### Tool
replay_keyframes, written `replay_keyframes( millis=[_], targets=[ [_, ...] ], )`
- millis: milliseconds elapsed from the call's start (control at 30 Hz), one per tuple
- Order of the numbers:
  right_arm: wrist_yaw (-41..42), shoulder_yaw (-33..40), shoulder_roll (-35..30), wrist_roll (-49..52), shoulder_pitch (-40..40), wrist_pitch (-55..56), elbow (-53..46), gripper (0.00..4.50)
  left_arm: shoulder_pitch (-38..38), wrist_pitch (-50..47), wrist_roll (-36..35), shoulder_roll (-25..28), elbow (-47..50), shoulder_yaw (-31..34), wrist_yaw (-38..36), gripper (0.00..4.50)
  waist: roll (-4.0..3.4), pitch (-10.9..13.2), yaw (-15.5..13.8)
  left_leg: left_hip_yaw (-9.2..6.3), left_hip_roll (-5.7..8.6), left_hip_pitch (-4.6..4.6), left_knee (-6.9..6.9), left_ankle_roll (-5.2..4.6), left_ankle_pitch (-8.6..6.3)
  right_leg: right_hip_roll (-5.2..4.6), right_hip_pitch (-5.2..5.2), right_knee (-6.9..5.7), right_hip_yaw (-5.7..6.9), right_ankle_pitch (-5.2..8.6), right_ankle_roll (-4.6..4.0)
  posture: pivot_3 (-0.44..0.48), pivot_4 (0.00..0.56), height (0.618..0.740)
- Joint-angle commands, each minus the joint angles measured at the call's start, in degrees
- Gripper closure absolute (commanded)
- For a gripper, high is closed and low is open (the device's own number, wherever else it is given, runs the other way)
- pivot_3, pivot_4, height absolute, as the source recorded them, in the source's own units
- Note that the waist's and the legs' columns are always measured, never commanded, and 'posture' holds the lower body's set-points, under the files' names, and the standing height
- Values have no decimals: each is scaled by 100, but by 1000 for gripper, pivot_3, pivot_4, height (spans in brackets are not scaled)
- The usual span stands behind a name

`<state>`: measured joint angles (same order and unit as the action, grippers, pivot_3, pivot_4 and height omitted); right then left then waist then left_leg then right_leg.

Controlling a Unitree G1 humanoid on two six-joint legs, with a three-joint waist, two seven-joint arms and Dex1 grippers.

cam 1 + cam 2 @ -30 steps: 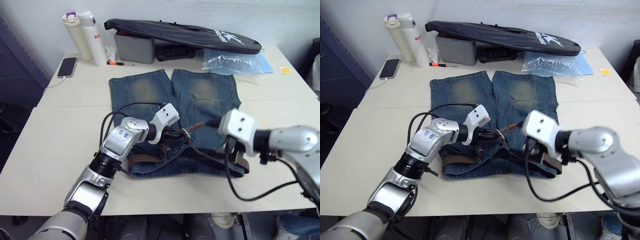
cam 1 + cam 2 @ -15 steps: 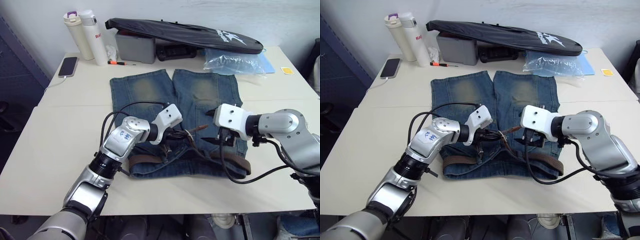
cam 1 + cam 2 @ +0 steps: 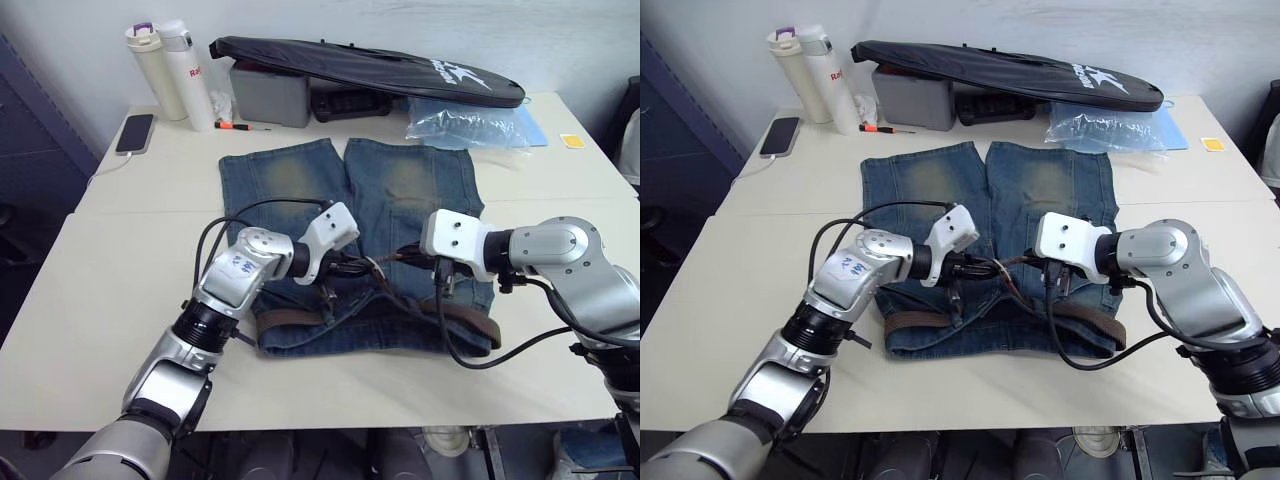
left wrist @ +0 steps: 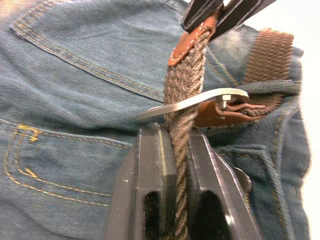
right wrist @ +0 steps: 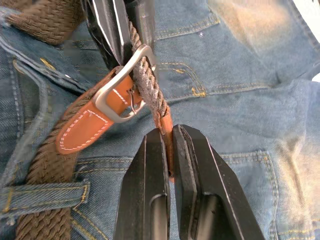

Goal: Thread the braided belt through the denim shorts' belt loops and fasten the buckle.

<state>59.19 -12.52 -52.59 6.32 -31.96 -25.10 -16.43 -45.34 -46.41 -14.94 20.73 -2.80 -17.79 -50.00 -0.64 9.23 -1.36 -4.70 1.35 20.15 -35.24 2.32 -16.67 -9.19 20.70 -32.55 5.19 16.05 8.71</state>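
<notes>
Braided belt (image 4: 181, 95) passed through the buckle (image 5: 123, 82) over the denim shorts (image 3: 300, 175), centre frame.
Left gripper (image 4: 170, 165) clamped on the woven strap just beside the buckle; right gripper (image 5: 167, 150) clamped on the belt's leather tip (buckle between them); bare table (image 3: 110, 270) lies open at left.

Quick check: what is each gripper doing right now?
Left gripper: shut on the braided belt.
Right gripper: shut on the belt's leather tip.

You see a pale cream table (image 3: 110, 290) against a plain whitish wall (image 3: 330, 20), with dark blue cabinet (image 3: 30, 130) at its left and dim floor (image 3: 15, 310) below.
</notes>
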Motion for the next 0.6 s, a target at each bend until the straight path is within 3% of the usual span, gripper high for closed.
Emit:
replay_keyframes(
  millis=[33, 200, 233, 333, 400, 500, 600],
  targets=[
    [-29, 165, -123, -219, 19, 409, -34, 4500, -253, -8, -275, 519, 34, 420, -555, 2157, 0, 0, 11, 2, 0, 0, 0, 0, 0, 0, 1, -1, -1, 0, 0, 0, 150, 740],
    [-42, 328, -283, -495, 19, 1161, 97, 4500, -435, 7, -435, 1158, -508, 775, -1076, 178, -3, -1, 14, 12, -1, -3, 4, 0, 0, 1, 2, 0, -7, 0, 0, 0, 150, 740],
    [-41, 373, -388, -604, 12, 1433, 139, 4500, -476, -36, -463, 1210, -623, 841, -1112, 43, -2, 0, 7, 13, -1, -3, 3, 0, 0, 1, 2, -1, -8, 0, 0, 0, 150, 740],
    [-47, 454, -554, -784, 29, 1932, 261, 4500, -520, -53, -443, 1267, -785, 878, -1177, 43, 0, 1, -21, 13, -1, -1, 2, -1, -1, 1, 0, 2, -6, -1, 3, 0, 150, 740],
    [-311, 566, -688, -1145, -94, 2864, 527, 4500, -486, 69, -279, 1189, -872, 767, -1082, 43, 0, 1, -11, 16, 0, -1, 1, -3, -2, 1, -2, 4, -8, -3, 6, 0, 150, 740],
    [-464, 563, -706, -1408, -532, 3747, 856, 4500, -596, 10, -345, 825, -841, 749, -941, 43, 1, 1, 13, 27, -1, -2, 2, -4, -2, 1, 4, -1, -20, -3, 6, 0, 150, 740],
    [-326, 530, -703, -1403, -768, 3894, 1080, 4500, -786, -123, -456, 496, -942, 942, -741, 43, 7, 5, 15, 32, -2, -5, 2, -4, -2, 2, 5, -4, -26, -4, 6, 0, 150, 740]
  ],
)
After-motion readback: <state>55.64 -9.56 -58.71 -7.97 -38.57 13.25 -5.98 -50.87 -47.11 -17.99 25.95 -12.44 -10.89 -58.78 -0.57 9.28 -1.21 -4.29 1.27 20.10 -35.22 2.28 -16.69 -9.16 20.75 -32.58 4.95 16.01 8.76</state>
